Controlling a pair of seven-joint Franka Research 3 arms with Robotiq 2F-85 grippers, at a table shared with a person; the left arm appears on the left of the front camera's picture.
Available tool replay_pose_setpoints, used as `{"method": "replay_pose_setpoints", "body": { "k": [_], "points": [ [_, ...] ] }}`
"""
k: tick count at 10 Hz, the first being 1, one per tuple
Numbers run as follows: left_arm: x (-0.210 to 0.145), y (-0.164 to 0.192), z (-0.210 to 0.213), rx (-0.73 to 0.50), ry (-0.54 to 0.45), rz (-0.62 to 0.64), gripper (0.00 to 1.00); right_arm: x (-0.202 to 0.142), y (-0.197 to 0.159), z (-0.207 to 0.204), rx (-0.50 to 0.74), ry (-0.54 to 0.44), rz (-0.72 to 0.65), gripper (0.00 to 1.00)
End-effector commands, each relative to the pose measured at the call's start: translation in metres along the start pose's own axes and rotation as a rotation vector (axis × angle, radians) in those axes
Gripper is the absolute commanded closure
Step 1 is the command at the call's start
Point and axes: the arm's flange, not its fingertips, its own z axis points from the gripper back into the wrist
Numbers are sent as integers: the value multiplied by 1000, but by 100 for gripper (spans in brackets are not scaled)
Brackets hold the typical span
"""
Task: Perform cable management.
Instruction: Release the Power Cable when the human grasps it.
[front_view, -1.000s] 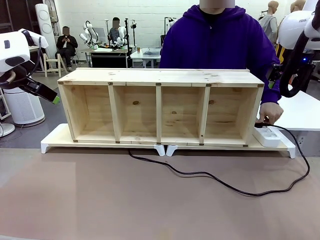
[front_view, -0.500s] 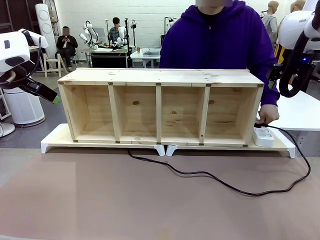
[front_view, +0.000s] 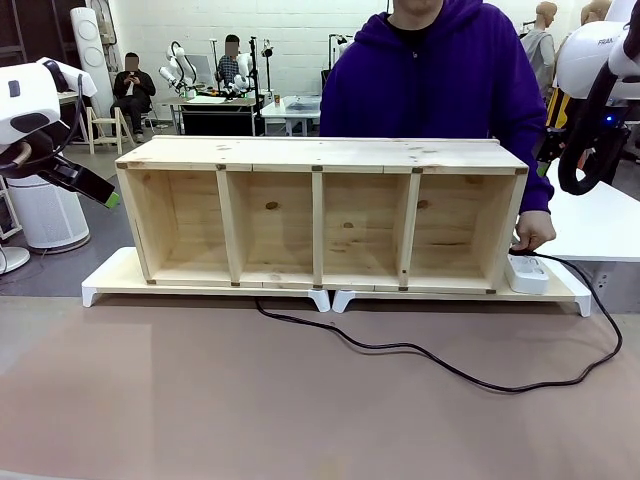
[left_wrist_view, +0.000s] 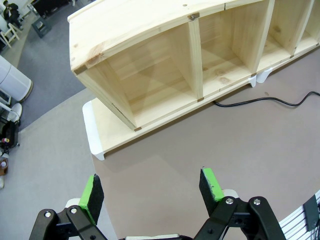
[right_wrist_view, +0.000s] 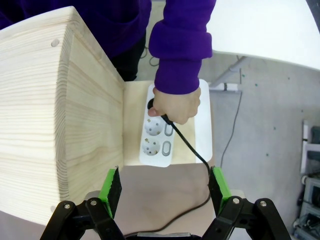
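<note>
The cable (front_view: 440, 365) is a thin black cord. It comes out from under the wooden shelf (front_view: 320, 155), curves across the brown table and loops up at the right to a white power strip (front_view: 527, 273). A person's hand (right_wrist_view: 175, 105) grips the cable's (right_wrist_view: 192, 150) plug end at the top socket of the power strip (right_wrist_view: 160, 137), covering the plug. My right gripper (right_wrist_view: 165, 184) hangs open above the strip, holding nothing. At the far left my left gripper (front_view: 105, 195) is off the table, also open (left_wrist_view: 150, 187) and empty, facing the shelf's (left_wrist_view: 150, 65) left end and the cable (left_wrist_view: 260, 102).
The four-compartment shelf stands on white risers (front_view: 110, 280) along the table's far side. A white side table (front_view: 600, 220) stands at the right. The person in a purple hoodie (front_view: 430, 80) stands behind the shelf. Bare brown tabletop (front_view: 200, 400) lies in front.
The person's head has come down a little and the hand at the power strip has shifted slightly, nudging the strip. Neither arm has moved.
</note>
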Motion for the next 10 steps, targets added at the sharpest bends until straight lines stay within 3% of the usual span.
{"method": "replay_pose_setpoints", "body": {
  "k": [1, 10],
  "points": [
    [2, -1, -1, -3, -14, 10, 0, 0, 0, -1, 0, 5, 0, 10],
    [2, -1, -1, -3, -14, 10, 0, 0, 0, -1, 0, 5, 0, 10]
  ]
}}
